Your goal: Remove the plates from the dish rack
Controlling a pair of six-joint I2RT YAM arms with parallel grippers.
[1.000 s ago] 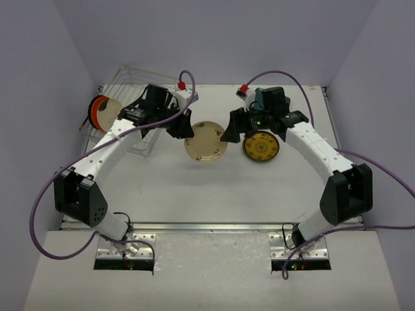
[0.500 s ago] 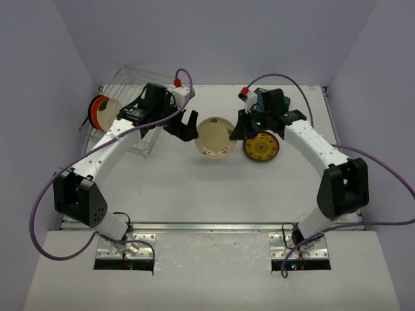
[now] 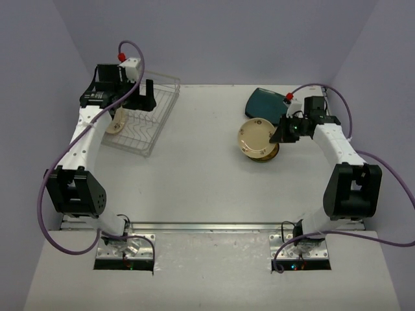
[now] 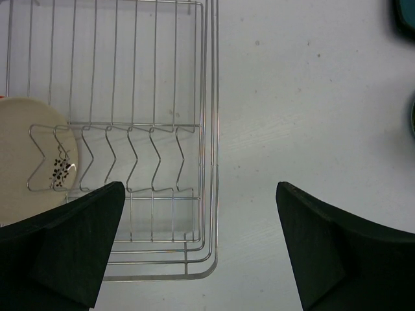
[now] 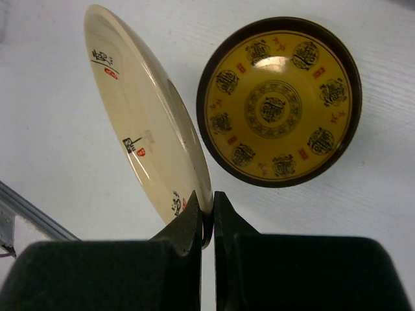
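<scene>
The wire dish rack (image 3: 150, 120) stands at the back left, and a cream plate with small dark marks (image 3: 117, 122) leans in its left part. My left gripper (image 3: 140, 101) hovers open over the rack's right end, nothing between its fingers (image 4: 65, 249); this plate (image 4: 26, 162) lies left of it behind the prongs of the rack (image 4: 207, 129). My right gripper (image 5: 207, 214) is shut on the rim of another cream plate (image 5: 142, 116), held tilted above a yellow plate with a black rim (image 5: 279, 103). From above, the held plate (image 3: 254, 135) partly covers the yellow one (image 3: 267, 154).
A dark teal rounded-square plate (image 3: 266, 100) lies flat at the back right, just behind my right gripper (image 3: 281, 132). Its corner (image 4: 405, 13) shows at the left wrist view's right edge. Side walls close in the table.
The left gripper opened, let go of the cream plate and swung back left over the rack. The right gripper shut on that plate and carried it right, over the yellow plate.
</scene>
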